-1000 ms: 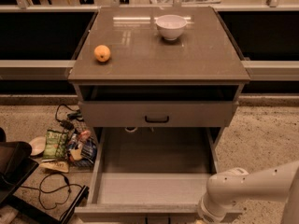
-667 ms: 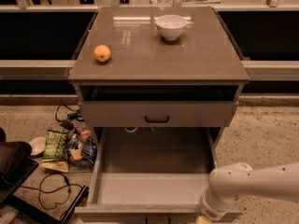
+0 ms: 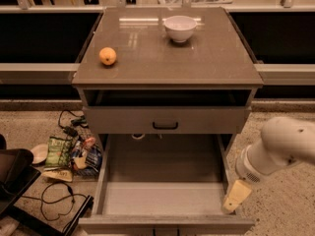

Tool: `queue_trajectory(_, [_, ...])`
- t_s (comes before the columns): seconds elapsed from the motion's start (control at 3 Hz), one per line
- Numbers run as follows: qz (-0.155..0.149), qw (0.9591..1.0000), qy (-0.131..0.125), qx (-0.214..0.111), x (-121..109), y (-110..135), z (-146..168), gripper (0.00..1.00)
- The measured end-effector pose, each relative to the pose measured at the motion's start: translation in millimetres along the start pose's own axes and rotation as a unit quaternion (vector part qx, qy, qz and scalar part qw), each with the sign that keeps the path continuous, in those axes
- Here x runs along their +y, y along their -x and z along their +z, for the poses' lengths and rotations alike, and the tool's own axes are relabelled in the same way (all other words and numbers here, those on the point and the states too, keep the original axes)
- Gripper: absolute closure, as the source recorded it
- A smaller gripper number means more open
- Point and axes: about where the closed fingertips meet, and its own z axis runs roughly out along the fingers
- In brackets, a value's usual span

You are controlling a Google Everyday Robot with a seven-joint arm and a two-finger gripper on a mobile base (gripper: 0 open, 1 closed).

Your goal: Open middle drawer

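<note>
The middle drawer (image 3: 162, 196) stands pulled far out of the grey cabinet, showing its plain grey inside. Its front (image 3: 167, 224) runs along the bottom of the view. Above it, the top drawer (image 3: 123, 120) with a small black handle (image 3: 165, 125) is pushed in. My gripper (image 3: 235, 196) hangs from the white arm (image 3: 280, 146) at the right. It is just outside the open drawer's right front corner and holds nothing that I can see.
An orange (image 3: 108, 56) and a white bowl (image 3: 179, 28) sit on the cabinet top (image 3: 167, 58). Snack bags (image 3: 74, 154), cables (image 3: 56, 200) and a dark object (image 3: 12, 178) lie on the floor to the left. A low ledge (image 3: 34, 73) runs behind.
My arm has risen and moved right, away from the drawer's front. The middle drawer stays pulled out as before.
</note>
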Motion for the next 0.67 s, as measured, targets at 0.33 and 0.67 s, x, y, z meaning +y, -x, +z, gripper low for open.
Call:
queue_trajectory(0.33, [-0.064,0.9976,-0.025,-0.011,-28,8,-89,0.0])
queue_trajectory(0.67, [-0.122,0.9923,-0.023,0.0,-22,1,-144,0.0])
